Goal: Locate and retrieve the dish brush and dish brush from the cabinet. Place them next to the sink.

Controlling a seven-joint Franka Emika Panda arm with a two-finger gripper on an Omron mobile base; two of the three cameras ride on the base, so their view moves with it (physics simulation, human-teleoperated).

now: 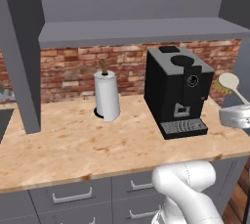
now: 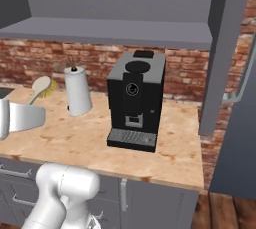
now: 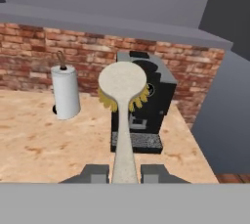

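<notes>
Paper towel roll (image 3: 65, 92) stands left on my tabletop (image 3: 39, 140), by the brick wall. Centre, my tool (image 3: 125, 173) is clamped tight on the cream dish brush (image 3: 123, 101) handle, oval head raised above the tabletop. Black coffee machine (image 3: 146, 105) sits behind it, to the right.

Wooden countertop (image 1: 73, 145) w/ paper towel roll (image 1: 107, 96) upright at back, black coffee machine (image 1: 178, 91) standing to its right, apart.
</notes>
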